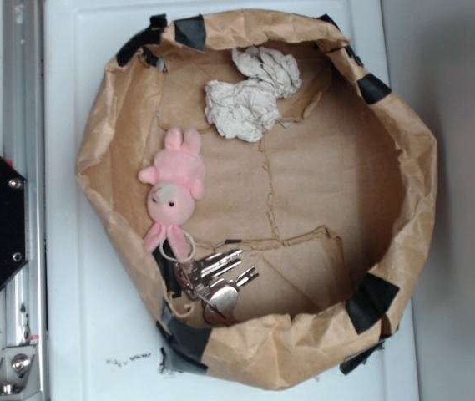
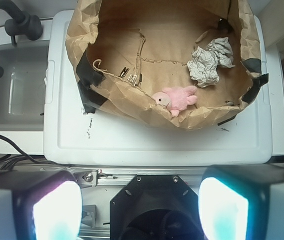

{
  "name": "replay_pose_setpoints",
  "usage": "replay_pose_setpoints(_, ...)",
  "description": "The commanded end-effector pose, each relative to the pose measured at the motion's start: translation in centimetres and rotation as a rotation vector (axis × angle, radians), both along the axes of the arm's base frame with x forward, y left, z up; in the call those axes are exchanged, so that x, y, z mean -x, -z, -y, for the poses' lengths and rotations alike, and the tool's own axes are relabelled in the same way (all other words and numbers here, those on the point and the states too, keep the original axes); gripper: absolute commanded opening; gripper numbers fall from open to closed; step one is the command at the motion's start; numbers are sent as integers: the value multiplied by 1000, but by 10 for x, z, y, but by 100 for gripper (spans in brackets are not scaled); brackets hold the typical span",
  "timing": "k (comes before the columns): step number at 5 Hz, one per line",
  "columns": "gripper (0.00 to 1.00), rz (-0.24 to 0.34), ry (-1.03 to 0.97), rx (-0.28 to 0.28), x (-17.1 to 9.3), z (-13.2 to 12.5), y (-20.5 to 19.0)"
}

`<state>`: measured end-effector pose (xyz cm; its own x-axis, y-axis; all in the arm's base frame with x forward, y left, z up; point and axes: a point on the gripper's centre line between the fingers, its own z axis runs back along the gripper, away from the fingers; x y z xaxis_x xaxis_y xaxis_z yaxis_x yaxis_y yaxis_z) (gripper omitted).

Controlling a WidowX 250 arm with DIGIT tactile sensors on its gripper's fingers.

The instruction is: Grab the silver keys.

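The silver keys (image 1: 212, 280) are being left lying beside the pink bunny (image 1: 173, 185); the gripper (image 2: 141, 205) is being held apart, empty

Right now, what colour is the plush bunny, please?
Pink, clearest in the exterior view: plush bunny.

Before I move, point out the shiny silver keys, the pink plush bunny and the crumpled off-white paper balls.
shiny silver keys (image 1: 216, 280), exterior view, key blades
pink plush bunny (image 1: 173, 185), exterior view, head
crumpled off-white paper balls (image 2: 205, 66), wrist view, larger ball

Silver keys (image 1: 216, 280): shiny metal. Bunny (image 1: 174, 188): pink plush. Bin wall (image 1: 412, 167): creased matt brown paper. Paper balls (image 1: 250, 96): crumpled off-white.
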<state>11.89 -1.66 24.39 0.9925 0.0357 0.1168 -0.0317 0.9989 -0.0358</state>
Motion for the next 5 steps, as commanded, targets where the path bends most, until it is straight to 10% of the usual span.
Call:
replay_pose_setpoints(1,100,0,0,0,0,0,0)
replay_pose_setpoints(2,100,36,59,-19,-50,5,9)
replay_pose_setpoints(5,100,133,254,39,-86,-17,35)
